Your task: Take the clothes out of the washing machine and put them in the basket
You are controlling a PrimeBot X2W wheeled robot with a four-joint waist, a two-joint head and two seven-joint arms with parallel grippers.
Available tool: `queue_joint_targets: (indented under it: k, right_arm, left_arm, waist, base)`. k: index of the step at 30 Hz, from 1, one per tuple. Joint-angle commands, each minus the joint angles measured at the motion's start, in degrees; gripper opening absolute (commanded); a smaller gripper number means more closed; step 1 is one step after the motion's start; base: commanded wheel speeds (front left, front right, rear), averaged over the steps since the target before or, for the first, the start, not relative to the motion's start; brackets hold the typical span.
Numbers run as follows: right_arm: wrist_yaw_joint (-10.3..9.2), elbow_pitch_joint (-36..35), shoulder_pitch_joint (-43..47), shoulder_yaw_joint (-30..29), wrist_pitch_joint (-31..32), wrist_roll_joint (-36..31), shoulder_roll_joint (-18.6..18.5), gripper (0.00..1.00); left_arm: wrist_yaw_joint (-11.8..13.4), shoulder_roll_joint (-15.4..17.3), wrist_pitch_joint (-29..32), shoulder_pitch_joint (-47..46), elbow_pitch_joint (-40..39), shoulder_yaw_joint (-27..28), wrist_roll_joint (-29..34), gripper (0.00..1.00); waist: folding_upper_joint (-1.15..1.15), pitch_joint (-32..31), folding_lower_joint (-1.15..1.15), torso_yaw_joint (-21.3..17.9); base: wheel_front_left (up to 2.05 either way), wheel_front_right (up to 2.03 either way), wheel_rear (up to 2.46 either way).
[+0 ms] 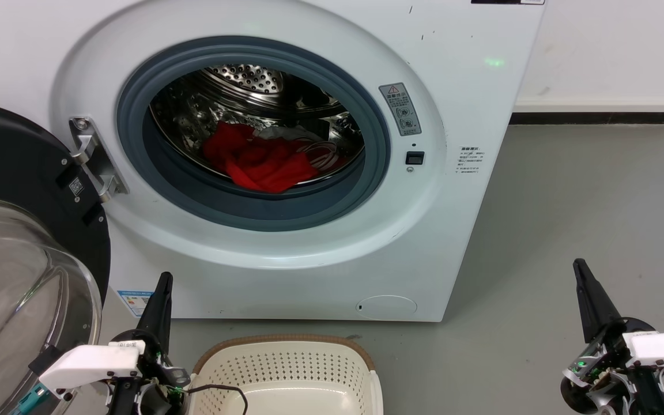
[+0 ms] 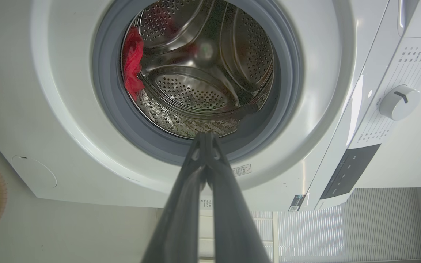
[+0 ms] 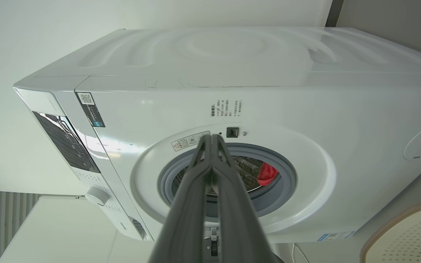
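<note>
Dark fingers tip to tip on left gripper and right gripper — both low, upright, empty.

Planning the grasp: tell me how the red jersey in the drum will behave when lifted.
The red jersey lies crumpled in soft folds, so it will probably hang limp and unfurl. It looks thin, so it is likely light for its bulk. The white cloth lies against it and may drag along.
</note>
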Motion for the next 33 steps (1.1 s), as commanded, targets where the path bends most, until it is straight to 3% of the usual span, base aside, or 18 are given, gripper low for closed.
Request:
queue_joint_targets:
  k: [1,28,29,33]
  right_arm:
    - [0.00,0.1,-0.7,0.0,0.0,-0.3,0.2,0.00]
    - [0.00,0.1,-0.7,0.0,0.0,-0.3,0.2,0.00]
    - [0.00,0.0,0.0,0.0,0.0,0.0,0.0,1.00]
    - [0.00,0.3,0.6,0.4,-0.7,-0.2,0.0,1.00]
  left_arm:
    - [-0.1,0.0,0.1,-0.3,0.0,0.1,-0.1,0.00]
    - [-0.1,0.0,0.1,-0.3,0.0,0.1,-0.1,0.00]
    - [0.0,0.0,0.0,0.0,0.0,0.0,0.0,1.00]
    - [0.0,-0.1,-0.6,0.2,0.6,-0.7,0.4,1.00]
  waist:
    - [0.00,0.0,0.00,0.0]
    - [0.00,0.0,0.00,0.0]
    - [0.00,0.0,0.00,0.0]
    - [0.00,0.0,0.00,0.0]
  base:
    - [0.00,0.00,0.00]
    - [0.00,0.00,0.00]
    - [0.00,0.00,0.00]
    - [0.00,0.00,0.00]
